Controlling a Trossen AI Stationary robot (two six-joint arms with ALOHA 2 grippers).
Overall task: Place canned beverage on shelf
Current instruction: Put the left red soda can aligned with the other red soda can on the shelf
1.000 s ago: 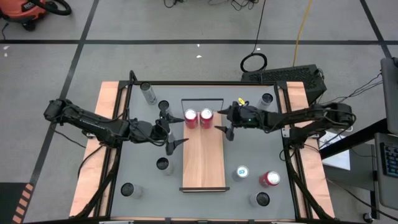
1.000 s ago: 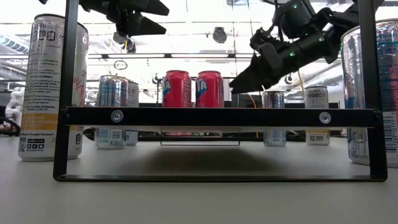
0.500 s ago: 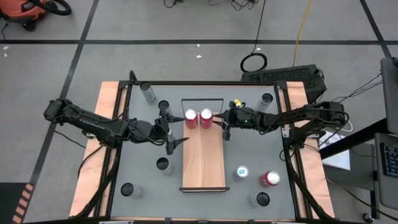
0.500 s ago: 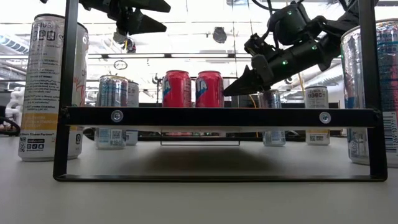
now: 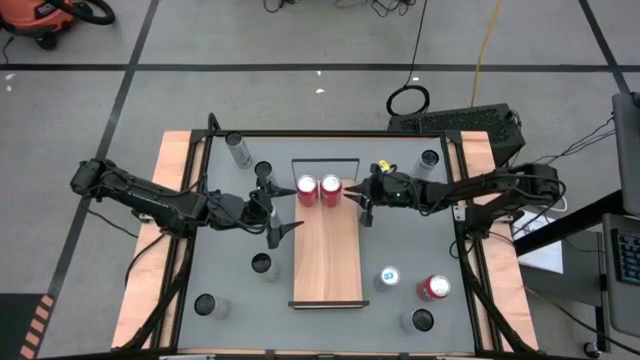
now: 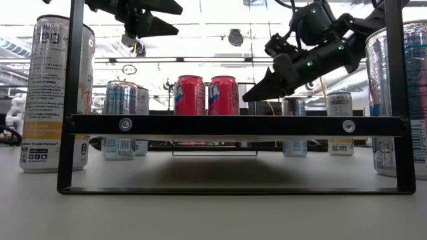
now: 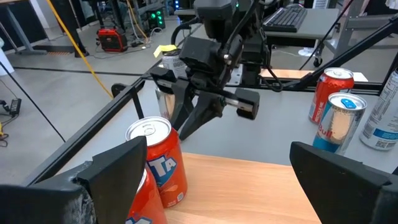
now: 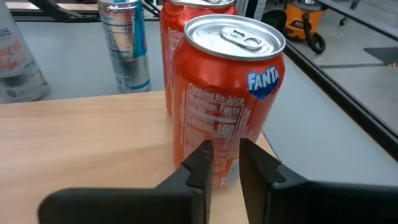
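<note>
- Two red cans standing upright side by side on the shelf (image 5: 327, 250), at the end nearest the thin black wire rail (image 5: 326, 161); left red can (image 5: 307, 190) touching or just beside right red can (image 5: 331, 188); Fanta lettering legible on the nearer one in the right wrist view
- Right claw (image 5: 362, 200) hovering over the shelf's right edge, just beside the right red can; fingers (image 8: 202, 163) drawn nearly together, narrow slit between them, grasping nothing; tips pointing at the can's side, apart from it
- Left claw (image 5: 281, 207) off the shelf's left edge, above the counter (image 5: 420, 240); fingers (image 7: 118, 168) spread wide, released, holding nothing; left red can just ahead of it
- Elsewhere on the counter: a slim silver can (image 5: 238, 150) near the far-left corner; a dark-topped can (image 5: 262, 265) left of the shelf; a blue-and-silver can (image 5: 388, 278) and another red can (image 5: 433, 288) right of the shelf, close together
- Tall white can (image 6: 57, 93) looming at the left of the low view, near the camera
</note>
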